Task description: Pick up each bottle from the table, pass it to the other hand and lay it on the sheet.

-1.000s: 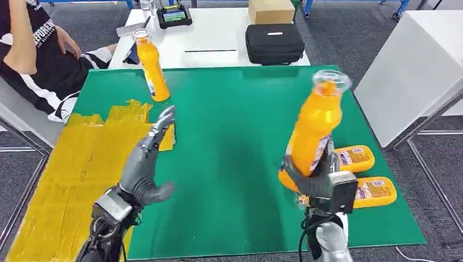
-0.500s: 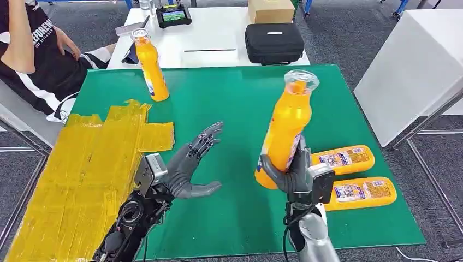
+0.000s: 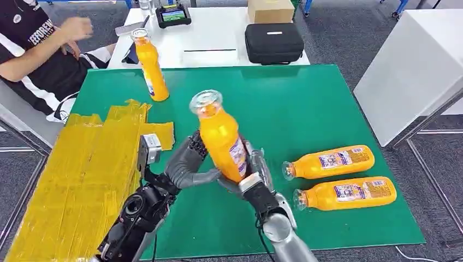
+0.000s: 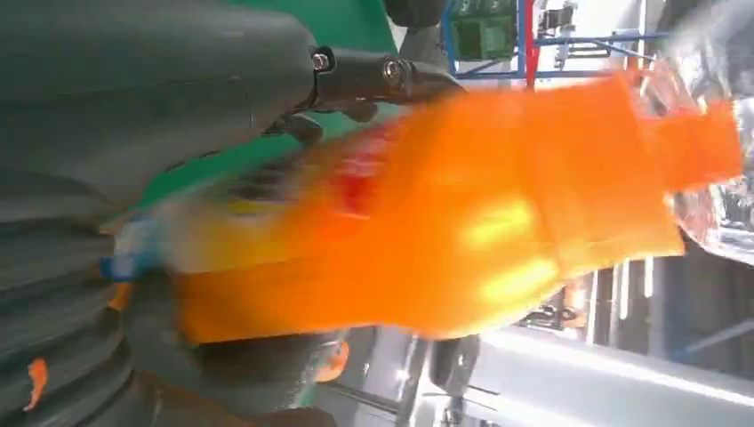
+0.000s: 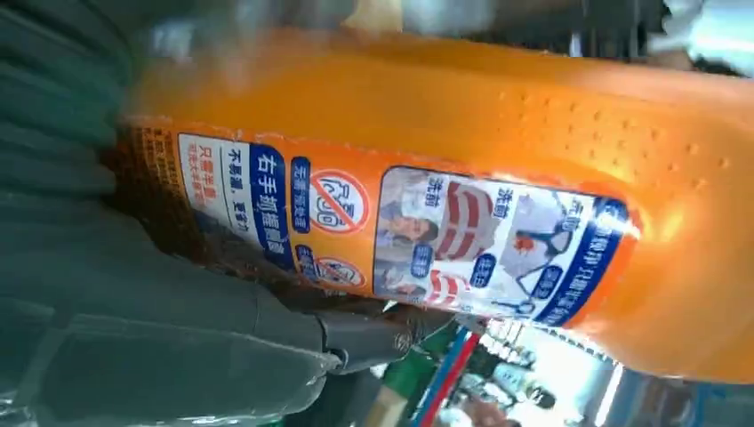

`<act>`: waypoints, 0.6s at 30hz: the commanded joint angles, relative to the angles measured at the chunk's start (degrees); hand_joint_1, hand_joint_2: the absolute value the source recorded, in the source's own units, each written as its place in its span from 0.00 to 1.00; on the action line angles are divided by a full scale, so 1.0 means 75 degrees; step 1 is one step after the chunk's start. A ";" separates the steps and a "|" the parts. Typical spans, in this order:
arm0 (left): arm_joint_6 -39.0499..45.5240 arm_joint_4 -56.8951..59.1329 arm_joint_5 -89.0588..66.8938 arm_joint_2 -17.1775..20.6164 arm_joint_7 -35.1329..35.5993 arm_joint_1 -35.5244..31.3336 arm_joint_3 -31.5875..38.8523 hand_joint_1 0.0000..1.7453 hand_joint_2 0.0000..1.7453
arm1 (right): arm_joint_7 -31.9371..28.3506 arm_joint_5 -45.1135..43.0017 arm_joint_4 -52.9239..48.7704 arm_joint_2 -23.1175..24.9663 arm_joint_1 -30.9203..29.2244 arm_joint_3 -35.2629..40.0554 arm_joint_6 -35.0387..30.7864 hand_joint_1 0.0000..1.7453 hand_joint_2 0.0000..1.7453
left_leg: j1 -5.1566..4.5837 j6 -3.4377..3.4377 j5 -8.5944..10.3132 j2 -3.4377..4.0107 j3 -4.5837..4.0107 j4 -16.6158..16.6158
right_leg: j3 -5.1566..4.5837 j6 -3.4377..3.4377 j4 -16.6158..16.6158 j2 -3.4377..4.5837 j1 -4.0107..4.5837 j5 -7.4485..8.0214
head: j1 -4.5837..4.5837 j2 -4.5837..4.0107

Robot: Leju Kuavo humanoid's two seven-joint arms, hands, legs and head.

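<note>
We saw the right hand (image 3: pixel 252 176) wrapped around the lower body of a tall orange plastic bottle with a clear cap (image 3: pixel 220 136), held above the middle of the green table mat (image 3: pixel 306 103) and tilted slightly toward the yellow taped sheet (image 3: pixel 82 169). The left hand (image 3: pixel 188 164) met it from the sheet's side, thumb along the bottle's lower side and fingers against its side; whether that hand had fully closed we could not tell. Beside the held bottle, away from the sheet, two more orange bottles (image 3: pixel 327 162) (image 3: pixel 345 193) lay on their sides on the mat, well apart from both hands. A fourth orange bottle (image 3: pixel 150 65) stood upright near the mat's far edge, just beyond the sheet. A seated person (image 3: pixel 43 49) was beyond the sheet's far corner.
</note>
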 commanded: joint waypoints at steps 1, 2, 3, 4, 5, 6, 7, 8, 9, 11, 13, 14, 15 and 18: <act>0.0061 0.1239 0.1030 0.0057 0.0210 -0.0807 -0.0195 0.00 1.00 | -0.0169 0.1310 0.2203 0.0164 -0.0822 0.1850 -0.0906 1.00 1.00 | 0.0006 -0.0020 -0.0019 0.0012 0.0052 -0.0005 | 0.0053 -0.0013 -0.0011 0.0021 0.0005 -0.0014 | 0.0000 0.0000; 0.0085 0.1292 0.1155 0.0065 0.0154 -0.0835 -0.0212 0.00 1.00 | -0.0171 0.1404 0.2359 0.0174 -0.0880 0.2033 -0.0918 1.00 1.00 | 0.0007 -0.0020 -0.0014 0.0011 0.0048 -0.0009 | 0.0049 -0.0014 -0.0013 0.0019 0.0005 -0.0011 | 0.0000 0.0000; 0.0090 0.1297 0.1160 0.0063 0.0152 -0.0845 -0.0221 0.00 1.00 | -0.0168 0.1423 0.2390 0.0194 -0.0866 0.2062 -0.0954 1.00 1.00 | 0.0006 -0.0014 -0.0007 0.0003 0.0030 -0.0008 | 0.0033 -0.0010 -0.0011 0.0009 0.0004 -0.0006 | 0.0003 0.0000; 0.0090 0.1297 0.1160 0.0063 0.0152 -0.0845 -0.0221 0.00 1.00 | -0.0168 0.1423 0.2390 0.0194 -0.0866 0.2062 -0.0954 1.00 1.00 | 0.0008 -0.0019 -0.0011 0.0008 0.0041 -0.0008 | 0.0043 -0.0013 -0.0012 0.0015 0.0006 -0.0009 | 0.0000 0.0000; 0.0090 0.1297 0.1160 0.0063 0.0152 -0.0845 -0.0221 0.00 1.00 | -0.0168 0.1423 0.2390 0.0194 -0.0866 0.2062 -0.0954 1.00 1.00 | 0.0005 -0.0014 -0.0005 -0.0002 0.0023 -0.0007 | 0.0025 -0.0009 -0.0010 0.0003 0.0004 -0.0006 | 0.0000 0.0000; 0.0105 0.1274 0.1206 0.0056 0.0130 -0.0835 -0.0225 0.00 1.00 | -0.0154 0.1387 0.2450 0.0185 -0.0901 0.2088 -0.0885 1.00 1.00 | 0.0007 -0.0018 -0.0010 -0.0002 0.0033 -0.0005 | 0.0035 -0.0012 -0.0009 0.0005 0.0005 -0.0011 | -0.0003 0.0000; 0.0134 0.1218 0.1286 0.0077 0.0084 -0.0826 -0.0254 0.00 1.00 | -0.0104 0.1240 0.2515 0.0171 -0.0951 0.2124 -0.0740 1.00 1.00 | 0.0012 -0.0024 -0.0019 -0.0004 0.0050 -0.0003 | 0.0056 -0.0017 -0.0011 0.0005 0.0010 -0.0019 | 0.0003 0.0000; 0.0141 0.1200 0.1301 0.0076 0.0071 -0.0821 -0.0251 0.00 1.00 | -0.0100 0.1228 0.2533 0.0157 -0.0966 0.2124 -0.0734 1.00 1.00 | 0.0007 -0.0015 -0.0010 -0.0006 0.0029 -0.0004 | 0.0033 -0.0010 -0.0009 0.0000 0.0005 -0.0012 | 0.0000 0.0000; 0.0182 0.1145 0.1345 0.0074 0.0033 -0.0809 -0.0244 0.00 1.00 | -0.0085 0.1195 0.2598 0.0141 -0.1014 0.2118 -0.0771 1.00 1.00 | 0.0010 -0.0021 -0.0019 -0.0001 0.0045 -0.0001 | 0.0049 -0.0014 -0.0010 0.0008 0.0008 -0.0018 | 0.0000 0.0000; 0.0266 0.1109 0.1409 0.0080 0.0013 -0.0812 -0.0249 0.00 1.00 | -0.0094 0.1050 0.2649 0.0125 -0.1076 0.2085 -0.0749 1.00 1.00 | 0.0010 -0.0019 -0.0016 -0.0003 0.0039 -0.0003 | 0.0044 -0.0012 -0.0011 0.0005 0.0007 -0.0016 | 0.0000 0.0000; 0.0317 0.1116 0.1447 0.0085 0.0002 -0.0815 -0.0231 0.00 1.00 | -0.0103 0.0975 0.2621 0.0097 -0.1110 0.2036 -0.0760 1.00 1.00 | 0.0009 -0.0017 -0.0012 -0.0010 0.0031 -0.0002 | 0.0037 -0.0011 -0.0009 -0.0003 0.0006 -0.0015 | 0.0000 0.0000; 0.0317 0.1116 0.1447 0.0085 0.0002 -0.0815 -0.0231 0.00 1.00 | -0.0103 0.0975 0.2621 0.0097 -0.1110 0.2036 -0.0760 1.00 1.00 | 0.0006 -0.0011 -0.0005 -0.0009 0.0016 -0.0002 | 0.0018 -0.0008 -0.0007 -0.0004 0.0004 -0.0008 | 0.0000 0.0000; 0.0403 0.1152 0.1540 0.0076 -0.0016 -0.0811 -0.0212 0.03 1.00 | -0.0108 0.0871 0.2512 0.0068 -0.1085 0.2013 -0.0775 1.00 1.00 | 0.0009 -0.0017 -0.0013 -0.0014 0.0032 -0.0001 | 0.0038 -0.0012 -0.0008 -0.0007 0.0005 -0.0017 | 0.0000 0.0000; 0.0512 0.1193 0.1684 0.0074 -0.0068 -0.0788 -0.0196 1.00 1.00 | -0.0109 0.0668 0.2282 -0.0029 -0.1040 0.1915 -0.0872 1.00 1.00 | 0.0011 -0.0030 -0.0029 -0.0010 0.0069 -0.0001 | 0.0076 -0.0020 -0.0010 0.0003 0.0007 -0.0032 | 0.0000 0.0000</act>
